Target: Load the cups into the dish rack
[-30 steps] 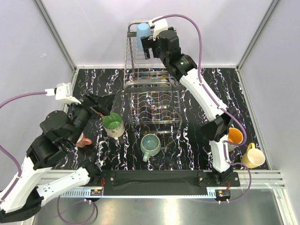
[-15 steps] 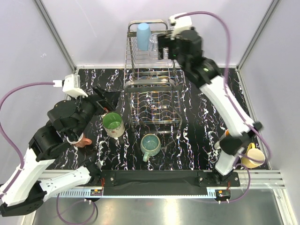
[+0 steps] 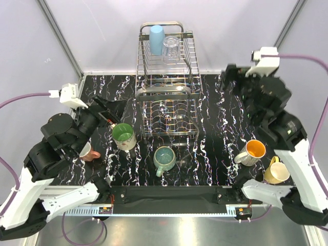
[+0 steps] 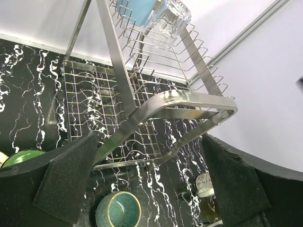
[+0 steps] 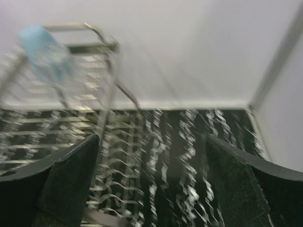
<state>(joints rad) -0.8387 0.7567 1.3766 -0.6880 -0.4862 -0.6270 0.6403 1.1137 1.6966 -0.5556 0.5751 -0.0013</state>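
Note:
The dish rack (image 3: 166, 92) stands at the back middle of the table. On its upper shelf a light blue tumbler (image 3: 157, 39) sits beside a clear glass (image 3: 170, 49). A cream mug with a green inside (image 3: 123, 134) and a teal mug (image 3: 165, 158) stand in front of the rack. A salmon-pink cup (image 3: 88, 151) is partly hidden under my left arm. At the right are an orange mug (image 3: 253, 150) and a yellow mug (image 3: 277, 172). My left gripper (image 3: 114, 114) hangs open just left of the green-lined mug. My right gripper (image 3: 233, 82) is open and empty, right of the rack.
The left wrist view looks past the rack (image 4: 142, 94) with the tumbler (image 4: 137, 9) and glass (image 4: 171, 16) above and the teal mug (image 4: 118, 210) below. The right wrist view is blurred, showing the tumbler (image 5: 45, 49) and the rack (image 5: 94, 118). White walls enclose the table.
My right arm has pulled away from the rack's upper shelf and swung right, leaving the blue tumbler standing there. The orange mug is now uncovered. The left arm shifted only slightly.

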